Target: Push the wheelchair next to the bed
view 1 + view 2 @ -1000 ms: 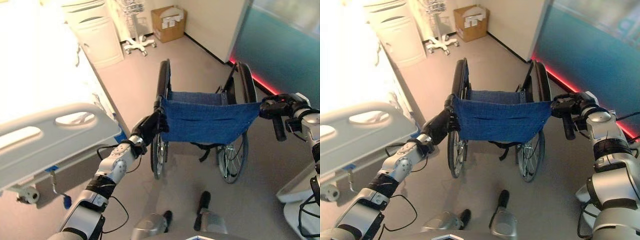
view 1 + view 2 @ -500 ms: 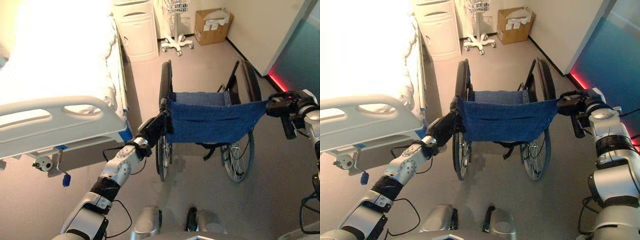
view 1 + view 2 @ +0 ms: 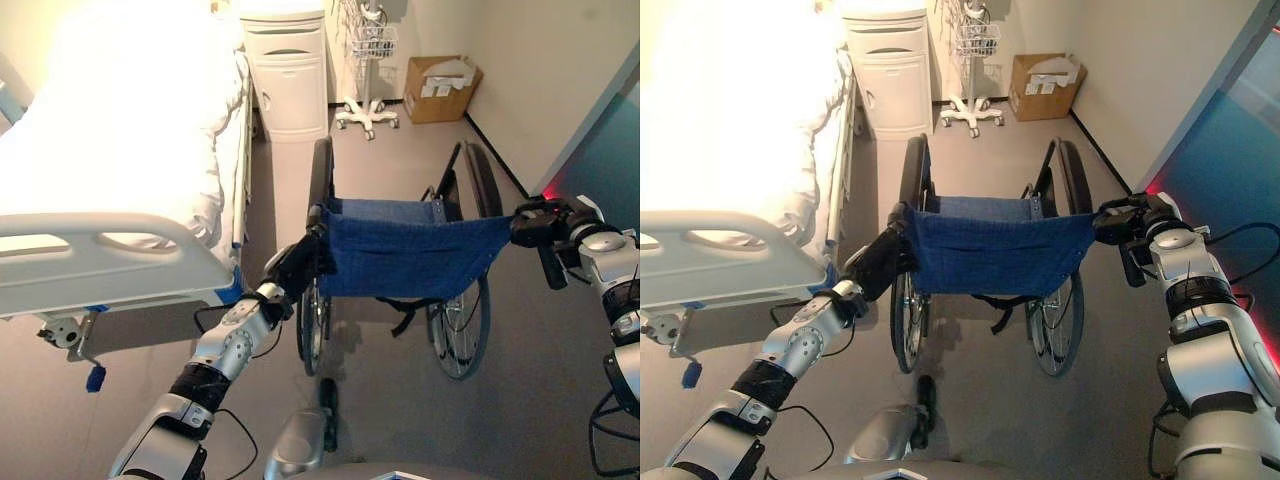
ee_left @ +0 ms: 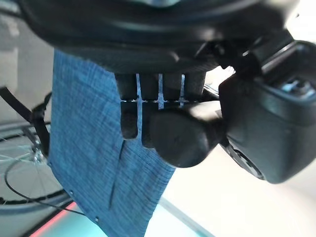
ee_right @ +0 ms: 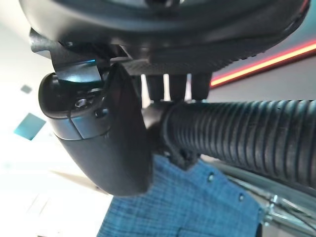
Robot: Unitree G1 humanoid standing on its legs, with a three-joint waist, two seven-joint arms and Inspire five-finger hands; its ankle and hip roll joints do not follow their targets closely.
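In the left eye view, the wheelchair [image 3: 405,260] stands on the floor [image 3: 390,150] in the open lane beside the bed [image 3: 120,190], its back facing the robot and its big wheels on either side of a slack blue fabric backrest [image 3: 410,250]. The left hand [image 3: 300,265] sits at the left push handle, the right hand [image 3: 545,228] at the right one. The chair is near the bed's foot end and already alongside the mattress. By the far wall stand a white bedside cabinet [image 3: 290,70], a wheeled stand carrying a wire basket [image 3: 368,45] and a cardboard box [image 3: 440,88] holding what looks like white paper or packaging; what the basket holds cannot be made out.

The right eye view shows the same layout, with the wheelchair's frame [image 3: 985,260] square to the robot.

In the left wrist view, the left hand's fingers [image 4: 129,111] are curled over the rounded handle end [image 4: 180,136], with blue cloth behind.

In the right wrist view, the right hand's fingers [image 5: 175,86] wrap the ribbed rubber grip [image 5: 242,136].

Judged from this, the chair should roll easily on its wheels yet be bulky; the frame is stiff and the fabric soft, so the two grips are the right places to hold, pushed evenly to keep it from veering.
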